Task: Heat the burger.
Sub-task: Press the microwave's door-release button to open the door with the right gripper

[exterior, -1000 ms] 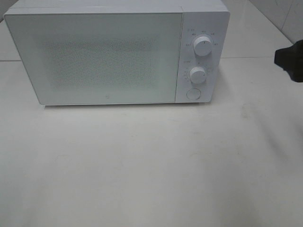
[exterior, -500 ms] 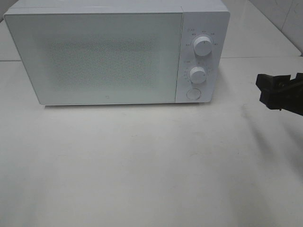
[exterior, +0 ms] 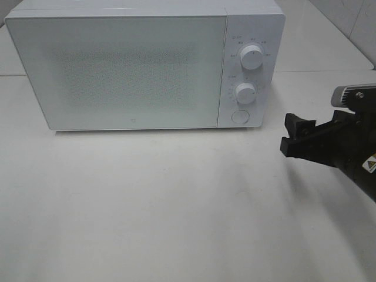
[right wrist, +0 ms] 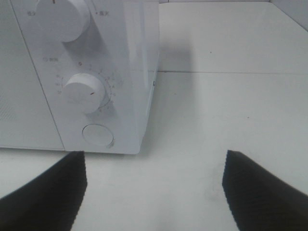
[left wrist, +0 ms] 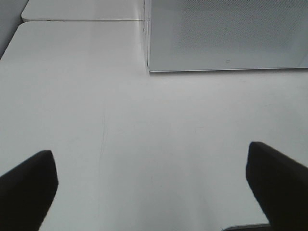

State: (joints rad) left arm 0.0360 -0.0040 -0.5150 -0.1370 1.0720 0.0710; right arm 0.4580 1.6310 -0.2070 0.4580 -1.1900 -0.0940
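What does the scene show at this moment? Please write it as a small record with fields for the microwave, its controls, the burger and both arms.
microwave: white, stands at the back of the table
door: closed, inside not visible through it
controls: upper knob, lower knob, round button under them
burger: not visible in any view
right gripper: right of the microwave, facing the control panel, jaws open, empty
left gripper: over bare table in front of the microwave, jaws open, empty
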